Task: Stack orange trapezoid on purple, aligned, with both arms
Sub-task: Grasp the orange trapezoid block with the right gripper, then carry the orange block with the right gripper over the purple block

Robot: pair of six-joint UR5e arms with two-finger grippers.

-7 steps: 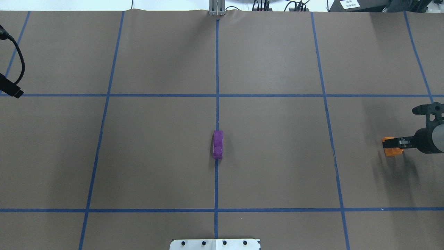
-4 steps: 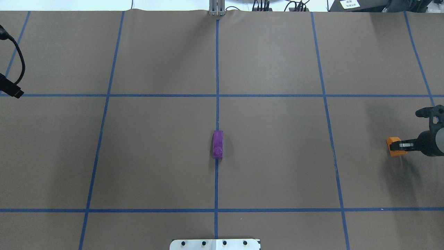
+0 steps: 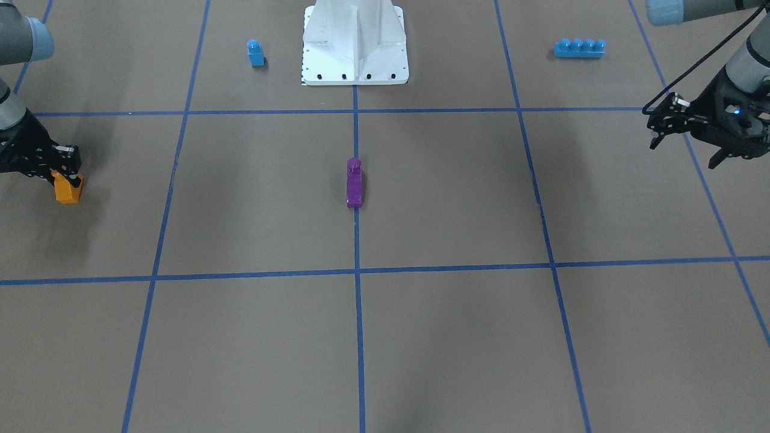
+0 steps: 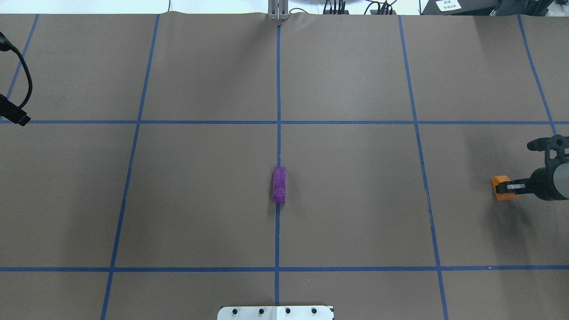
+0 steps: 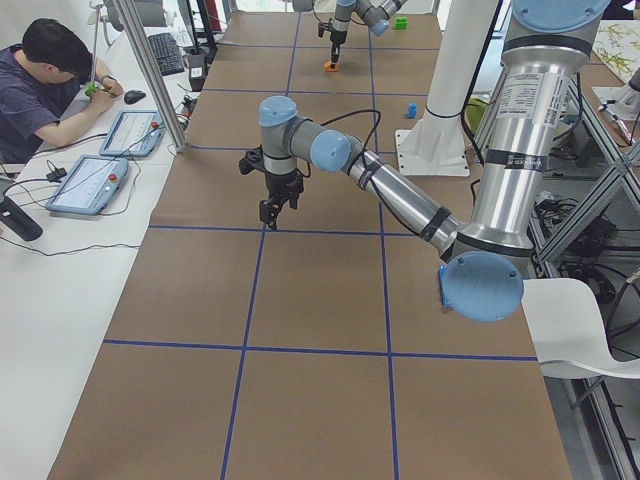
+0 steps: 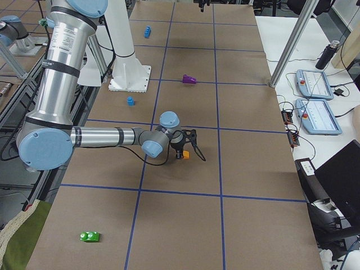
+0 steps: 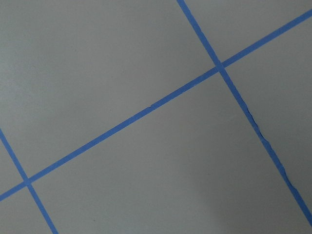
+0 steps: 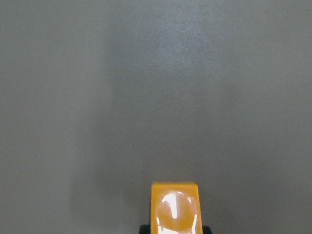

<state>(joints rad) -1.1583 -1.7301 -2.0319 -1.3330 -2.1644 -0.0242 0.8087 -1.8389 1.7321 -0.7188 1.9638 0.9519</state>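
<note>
The orange trapezoid (image 3: pixel 67 191) is held in my right gripper (image 3: pixel 63 177), which is shut on it low over the table at the robot's far right. It also shows in the overhead view (image 4: pixel 500 188) and, stud glinting, in the right wrist view (image 8: pixel 174 207). The purple brick (image 4: pixel 279 185) lies on the centre tape line, far from both grippers, and also shows in the front view (image 3: pixel 354 183). My left gripper (image 3: pixel 684 144) hovers open and empty at the robot's far left; its wrist view shows only bare paper and tape.
A small blue single-stud brick (image 3: pixel 255 53) and a long blue four-stud brick (image 3: pixel 579 48) sit either side of the white robot base (image 3: pixel 355 48). A green brick (image 6: pixel 90 236) lies at the table's right end. An operator (image 5: pixel 55 85) sits beside the table.
My right gripper with the orange trapezoid shifted slightly toward the table's right edge, then back a little. The purple brick and the left arm have not moved.
</note>
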